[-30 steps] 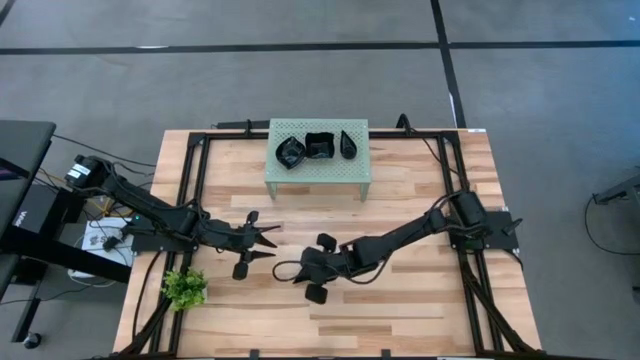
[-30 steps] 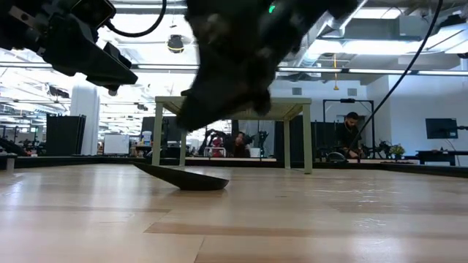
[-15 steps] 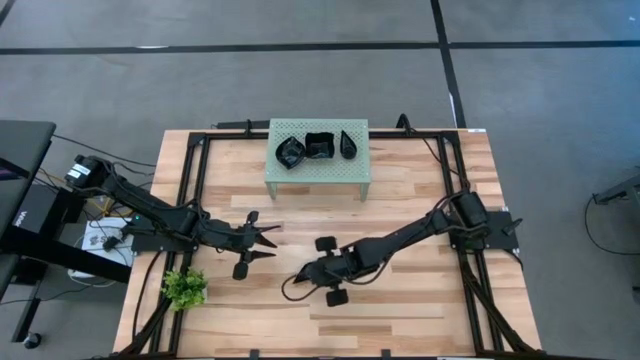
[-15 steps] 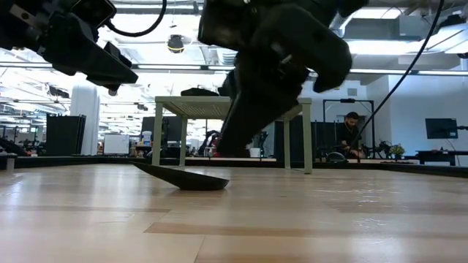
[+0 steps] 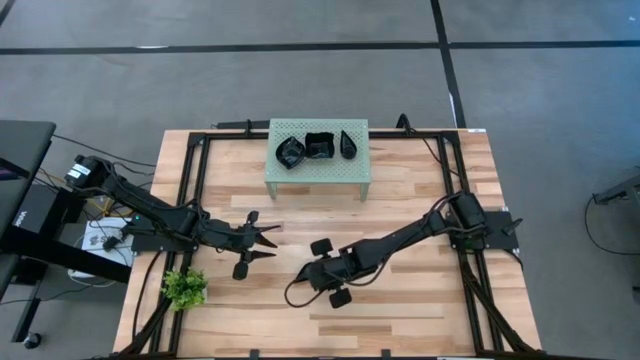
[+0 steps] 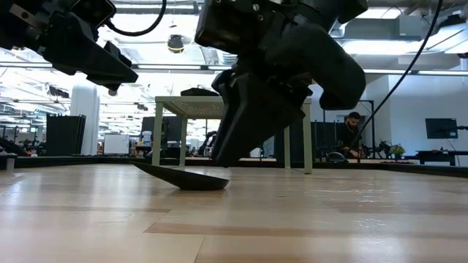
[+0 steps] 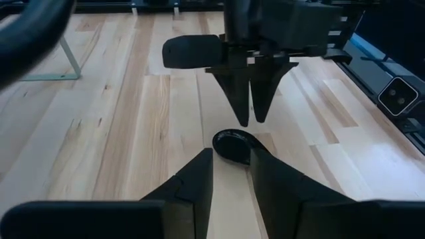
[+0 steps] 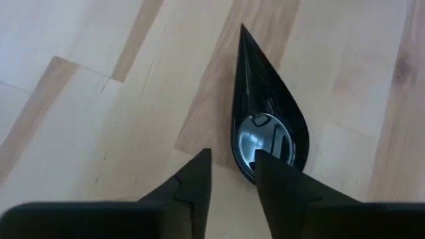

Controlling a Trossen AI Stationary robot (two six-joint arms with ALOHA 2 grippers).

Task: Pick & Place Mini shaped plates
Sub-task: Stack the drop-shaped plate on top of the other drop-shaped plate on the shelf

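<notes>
The high view looks straight down on the whole table (image 5: 400,300). The low view looks level across it. Both wrist views, close in, share 1 teardrop plate (image 8: 269,129).

1. We see a light wooden table (image 5: 400,310) built of butcher-block planks, bordered by black frame rails along its sides.
2. A mint-green perforated rack (image 5: 318,172) stands on its legs at the far middle of the table.
3. A small green plant (image 5: 185,289) sits on the wood near the front left corner.
4. One black teardrop plate (image 8: 265,126) lies flat on the bare wood near the table's centre, its point directed away from its rounded end.
5. In the low view, this plate (image 6: 184,177) rests with its rim slightly raised above the surface.
</notes>
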